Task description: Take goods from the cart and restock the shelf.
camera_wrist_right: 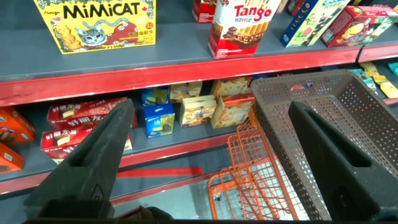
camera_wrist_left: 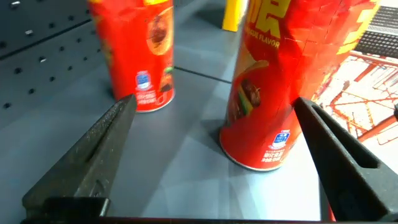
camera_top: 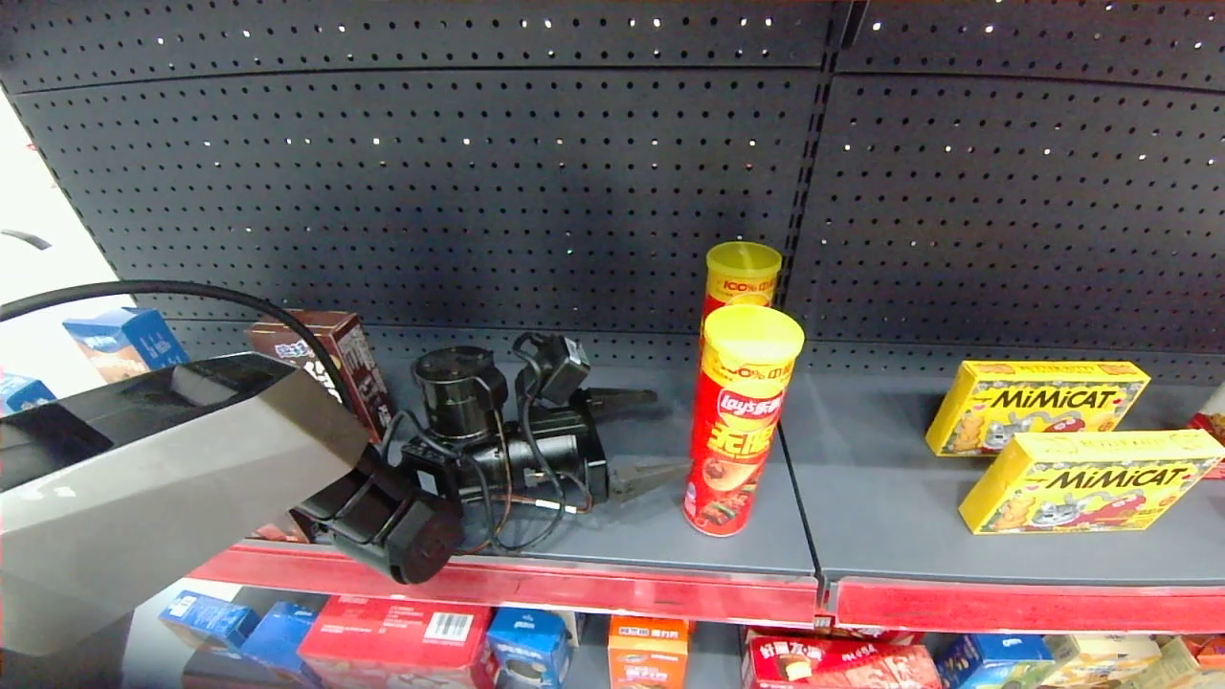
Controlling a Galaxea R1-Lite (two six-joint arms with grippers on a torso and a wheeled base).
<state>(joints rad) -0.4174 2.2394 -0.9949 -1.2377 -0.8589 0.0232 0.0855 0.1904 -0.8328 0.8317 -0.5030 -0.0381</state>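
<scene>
On the shelf, the left tool stands wide open, empty, just beside the front chip can; the right tool, equally spread, holds nothing above the cart.

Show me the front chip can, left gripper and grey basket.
front chip can (camera_top: 735,431), head view, red side wall
left gripper (camera_top: 670,431), head view, midway between fingertips
grey basket (camera_wrist_right: 354,99), right wrist view, perforated wall
</scene>
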